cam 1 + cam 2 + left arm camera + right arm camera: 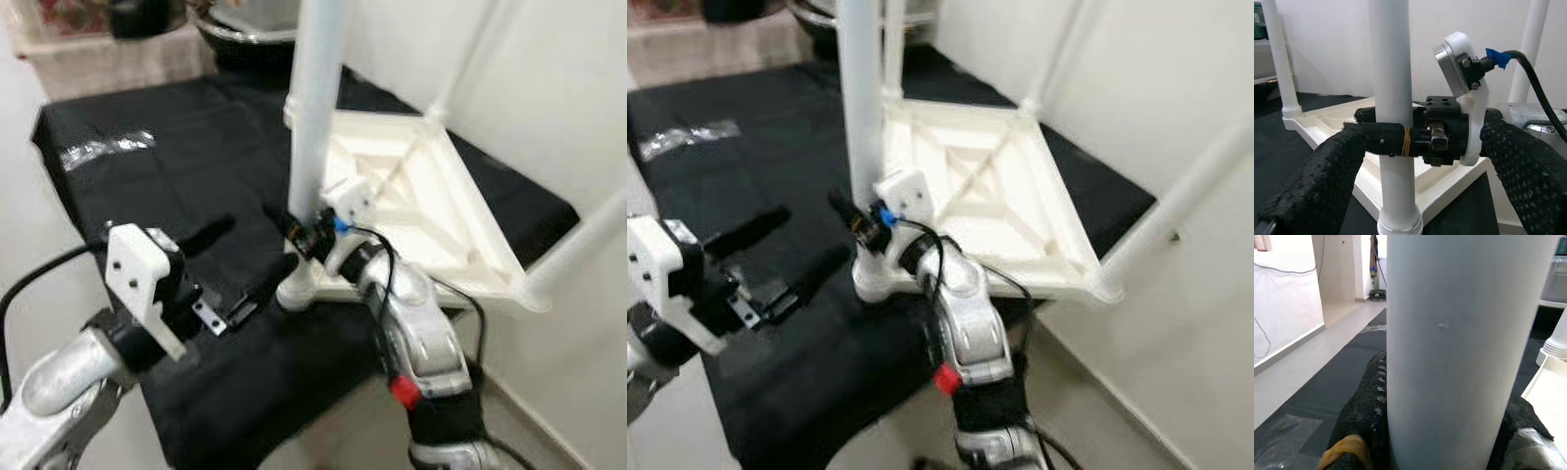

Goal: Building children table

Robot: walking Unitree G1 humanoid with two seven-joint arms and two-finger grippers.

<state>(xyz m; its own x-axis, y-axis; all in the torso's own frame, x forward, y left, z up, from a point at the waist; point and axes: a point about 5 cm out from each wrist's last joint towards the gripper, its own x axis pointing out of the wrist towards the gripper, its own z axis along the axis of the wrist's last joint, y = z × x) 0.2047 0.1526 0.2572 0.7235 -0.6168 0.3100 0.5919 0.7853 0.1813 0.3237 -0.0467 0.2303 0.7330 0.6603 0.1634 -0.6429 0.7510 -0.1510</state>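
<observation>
**Inspector A:** Lying upside down on the black cloth-covered surface is the white plastic children's table top, its ribbed underside facing up. It sits toward the right edge of the cloth, close to the white wall. White tubular plastic legs stand up from its corners; the near white tubular leg rises upright from the corner socket nearest the robot.

**Inspector B:** State of the right gripper?

**Inspector A:** The right gripper is clamped on that near leg, low on the tube, just above the socket. In the left wrist view its black textured fingers wrap the tube from both sides. A yellow rubber band circles one finger. In the right wrist view the tube stands directly between the two pads.

**Inspector B:** And the left gripper?

**Inspector A:** The left gripper hovers over the cloth, left of the held leg, its fingers pointing toward it. The jaws stand apart and hold nothing. The leg is close to its fingertips; contact cannot be confirmed.

**Inspector B:** Anything else on the surface?

**Inspector A:** A crumpled clear plastic wrapper lies on the far left part of the cloth, well apart from the table top. A dark round basin sits beyond the cloth's far edge.
</observation>
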